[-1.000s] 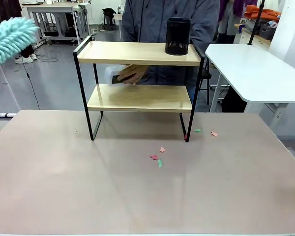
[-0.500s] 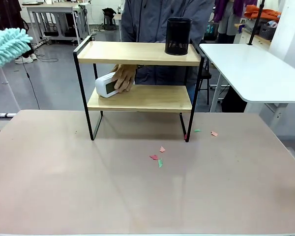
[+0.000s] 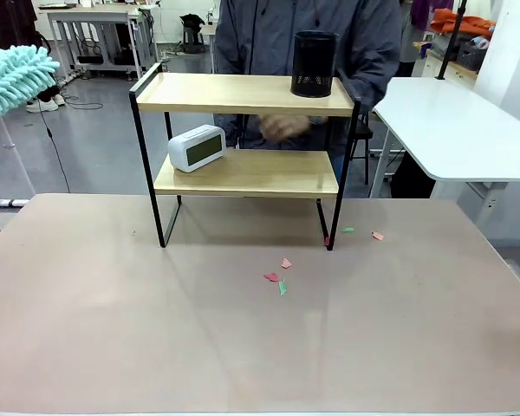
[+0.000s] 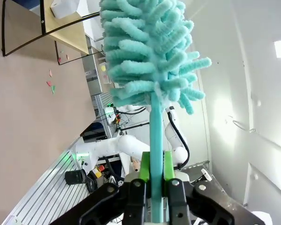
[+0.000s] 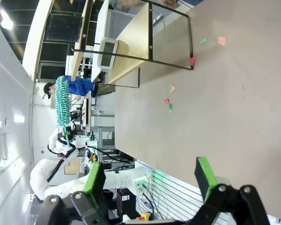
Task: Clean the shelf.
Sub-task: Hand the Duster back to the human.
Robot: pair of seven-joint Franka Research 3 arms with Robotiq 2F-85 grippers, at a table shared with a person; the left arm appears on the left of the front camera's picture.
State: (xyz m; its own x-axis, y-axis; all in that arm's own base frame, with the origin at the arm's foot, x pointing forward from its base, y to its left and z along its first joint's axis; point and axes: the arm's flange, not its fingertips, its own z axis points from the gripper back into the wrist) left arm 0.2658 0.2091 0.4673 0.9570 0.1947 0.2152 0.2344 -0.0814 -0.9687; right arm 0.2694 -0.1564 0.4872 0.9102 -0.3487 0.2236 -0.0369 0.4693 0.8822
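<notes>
Two boards make up the shelf [image 3: 243, 173], which stands on the far part of the table [image 3: 113, 338], well apart from both my tools. My left gripper [image 4: 156, 168] is clamped tight on the stem of the teal duster [image 4: 145, 51]. Its fluffy head is up in the air off to the left of the shelf, touching nothing. My right gripper [image 5: 150, 179] hangs over the table with its jaws spread wide and nothing between them.

I judge the dusting has not begun. The next move calls for swinging the duster across onto a board. I must mind the white clock [image 3: 197, 147] at the left of the lower board and the person's hand [image 3: 282, 127] behind the frame.

The black mesh cup [image 3: 315, 63] sits at the right end of the top board; I cannot tell what is in it. A few paper scraps [image 3: 277, 279] lie on the table in front.
</notes>
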